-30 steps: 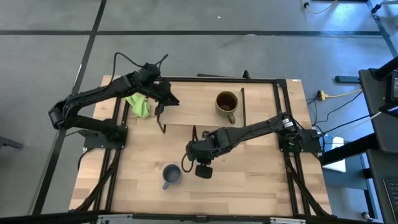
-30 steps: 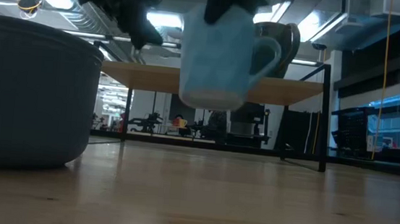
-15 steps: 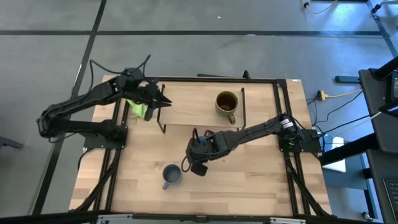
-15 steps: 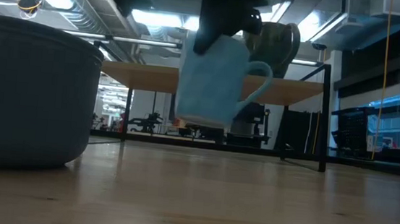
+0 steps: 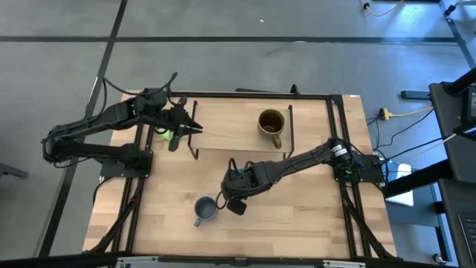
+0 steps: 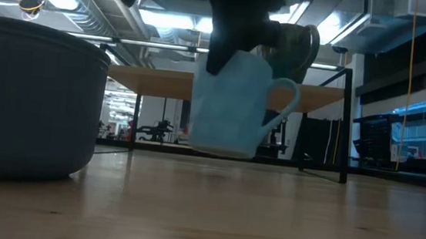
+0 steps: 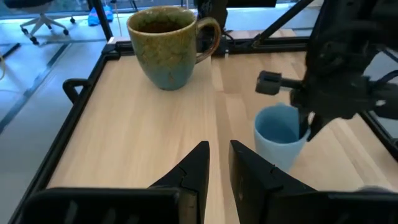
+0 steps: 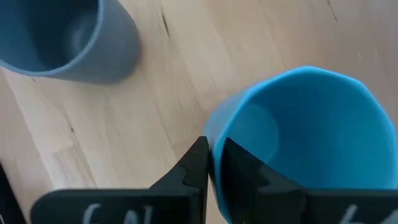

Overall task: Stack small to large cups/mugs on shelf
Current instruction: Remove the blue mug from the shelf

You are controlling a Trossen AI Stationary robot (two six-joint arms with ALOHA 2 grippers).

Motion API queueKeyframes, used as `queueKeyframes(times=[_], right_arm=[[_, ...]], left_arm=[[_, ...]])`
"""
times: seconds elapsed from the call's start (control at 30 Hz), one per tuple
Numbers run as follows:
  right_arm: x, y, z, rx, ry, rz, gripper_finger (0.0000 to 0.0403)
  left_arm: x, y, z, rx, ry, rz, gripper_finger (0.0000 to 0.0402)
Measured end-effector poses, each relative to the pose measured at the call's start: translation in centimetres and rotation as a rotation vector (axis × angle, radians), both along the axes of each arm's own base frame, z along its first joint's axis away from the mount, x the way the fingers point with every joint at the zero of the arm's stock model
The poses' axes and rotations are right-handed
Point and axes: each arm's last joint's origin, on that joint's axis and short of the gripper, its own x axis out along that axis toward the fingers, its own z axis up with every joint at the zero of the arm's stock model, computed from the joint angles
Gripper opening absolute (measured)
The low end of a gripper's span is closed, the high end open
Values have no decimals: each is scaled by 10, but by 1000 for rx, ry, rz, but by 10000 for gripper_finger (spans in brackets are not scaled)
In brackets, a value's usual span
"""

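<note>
My right gripper (image 5: 232, 195) is shut on the light sky-blue mug (image 6: 234, 102), low over the middle of the table. The small grey-blue mug (image 5: 204, 211) stands upright on the tabletop just beside it, toward the near left. The brown-olive mug (image 5: 271, 123) stands upright on the low wooden shelf (image 5: 230, 126) at the far side. My left gripper (image 5: 186, 123) is slightly open and empty at the shelf's left end, and its wrist view looks across the shelf (image 7: 143, 124) at the brown-olive mug (image 7: 165, 43) and the sky-blue mug (image 7: 280, 134). My right gripper pinches the sky-blue mug's wall at the rim (image 8: 214, 134), one finger inside the mug and one outside. The fingers come from above, pointing down. The mug hangs tilted, handle (image 6: 284, 102) toward the table's right, its bottom edge (image 6: 222, 150) at tabletop height; whether it touches I cannot tell.
A crumpled green thing (image 5: 165, 132) lies by the shelf's left end under my left arm. The shelf's black wire legs (image 5: 195, 152) stand between the arms. The tabletop has a black frame (image 5: 338, 149) along its sides.
My right gripper has gone down and slightly toward the grey-blue mug, carrying the sky-blue mug from well above the table to tabletop height; the mug has stayed tilted. My left arm has drawn back toward the table's left edge.
</note>
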Motion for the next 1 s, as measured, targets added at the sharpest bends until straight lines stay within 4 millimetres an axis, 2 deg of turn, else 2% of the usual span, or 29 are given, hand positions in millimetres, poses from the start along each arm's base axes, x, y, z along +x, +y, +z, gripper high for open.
queueKeyframes(times=[0.17,0.37,0.7,1.0], right_arm=[[-1,0,-4,-5,27,-32,39],[-2,-3,-4,-50,5,-157,39],[2,1,-17,35,22,-312,39],[7,2,-16,94,-35,-429,39]], left_arm=[[-5,-10,5,17,-30,-6,55],[-12,-19,10,34,-52,10,55],[-15,-22,11,12,-52,26,55],[-15,-21,11,17,-49,50,55]])
